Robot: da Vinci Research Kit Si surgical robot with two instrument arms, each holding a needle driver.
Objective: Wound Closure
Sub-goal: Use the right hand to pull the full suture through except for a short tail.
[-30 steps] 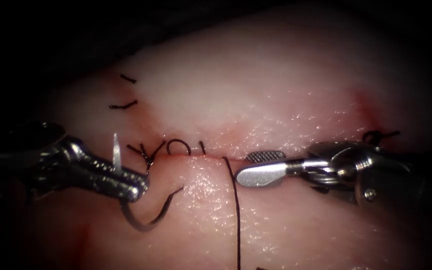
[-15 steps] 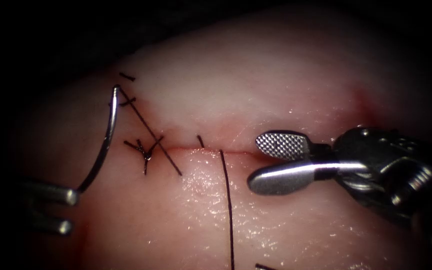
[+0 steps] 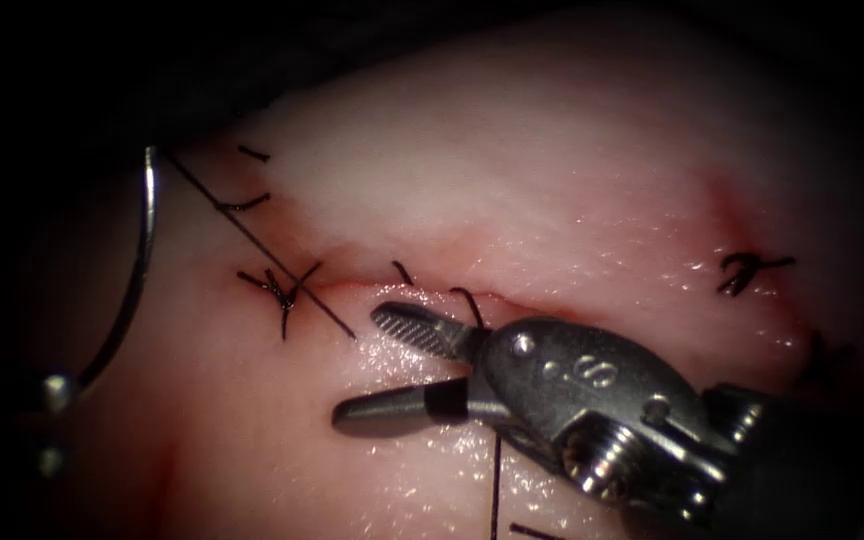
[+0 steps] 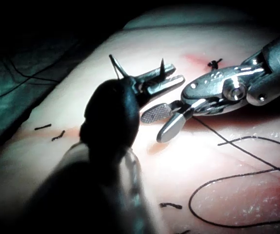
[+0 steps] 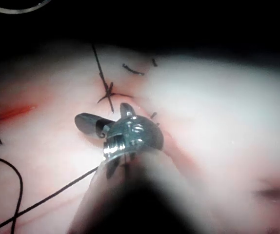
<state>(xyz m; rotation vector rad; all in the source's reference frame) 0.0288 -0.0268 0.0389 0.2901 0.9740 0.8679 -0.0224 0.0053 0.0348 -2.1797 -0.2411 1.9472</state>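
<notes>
At the far left my left tool [image 3: 49, 425] is shut on the curved needle [image 3: 140, 270], gripping its lower end. The needle is out of the tissue [image 3: 552, 180] and arcs upward left of the cut [image 3: 422, 290]. From its upper end a taut thread [image 3: 252, 245] slants down across a tied knot [image 3: 287, 290]. My right tool [image 3: 357, 365] hovers over the cut's middle, jaws open and empty. A second thread strand [image 3: 467, 300] leaves the cut beside its upper jaw. The left wrist view shows the left tool [image 4: 165, 80] and the right tool [image 4: 162, 124] close together.
Short cut ends of thread [image 3: 244, 205] lie on the tissue above the knot. Another knot [image 3: 747, 270] sits at the right end of the cut, with red fluid [image 3: 732, 215] near it. Loose thread [image 4: 237, 195] loops over the tissue in front.
My left tool has drawn the needle out to the far left, pulling the thread taut across the knot. My right tool has moved left and forward over the cut, jaws still open.
</notes>
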